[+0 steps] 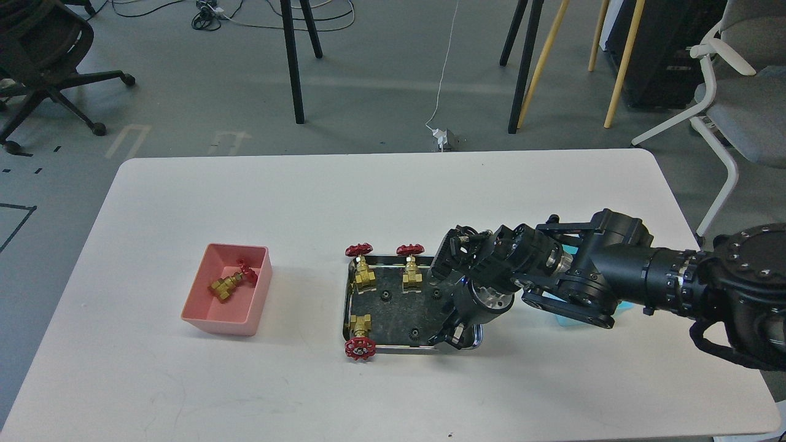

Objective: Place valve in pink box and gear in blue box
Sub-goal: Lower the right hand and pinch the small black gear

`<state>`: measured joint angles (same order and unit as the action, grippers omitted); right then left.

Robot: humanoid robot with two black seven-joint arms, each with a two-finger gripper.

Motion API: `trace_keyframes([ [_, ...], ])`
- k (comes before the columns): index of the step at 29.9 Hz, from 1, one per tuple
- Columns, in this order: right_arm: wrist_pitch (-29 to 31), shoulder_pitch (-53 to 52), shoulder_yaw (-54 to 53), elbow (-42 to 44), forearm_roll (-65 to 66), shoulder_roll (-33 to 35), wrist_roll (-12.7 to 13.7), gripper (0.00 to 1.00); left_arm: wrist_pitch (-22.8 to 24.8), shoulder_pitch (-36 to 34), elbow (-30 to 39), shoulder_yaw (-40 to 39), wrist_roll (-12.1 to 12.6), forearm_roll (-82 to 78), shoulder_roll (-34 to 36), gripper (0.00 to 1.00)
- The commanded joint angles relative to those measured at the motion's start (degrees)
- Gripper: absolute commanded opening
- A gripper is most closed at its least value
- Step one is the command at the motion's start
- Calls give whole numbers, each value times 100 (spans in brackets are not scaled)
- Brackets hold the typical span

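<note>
One brass-bodied valve with red spoked handwheel [230, 282] lies in the salmon-pink plastic bin [258, 298] on the white worktop [307, 196]; three more valves and tiny black toothed gears [385, 296] sit on the shiny steel tray [347, 301]. Right tool [453, 334] hangs over the tray's right edge, finger gap and grip unclear. Cyan-blue bin [568, 319] mostly hidden behind the arm.

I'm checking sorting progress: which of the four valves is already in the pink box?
The valve lying tilted inside the pink box at left. The other three sit on the steel tray mid-table.
</note>
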<state>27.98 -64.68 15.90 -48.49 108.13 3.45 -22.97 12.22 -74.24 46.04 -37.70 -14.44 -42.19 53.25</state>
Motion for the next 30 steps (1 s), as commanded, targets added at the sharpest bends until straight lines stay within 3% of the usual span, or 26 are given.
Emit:
trace_keyframes([
  [1,2,-18,9,41,6,7,38,64,17,-11,-68,0,-6,0,-8,98],
  [30,2,-159,185,121,15,-20,91,44,35,-11,-121,0,-6,9,27,98],
])
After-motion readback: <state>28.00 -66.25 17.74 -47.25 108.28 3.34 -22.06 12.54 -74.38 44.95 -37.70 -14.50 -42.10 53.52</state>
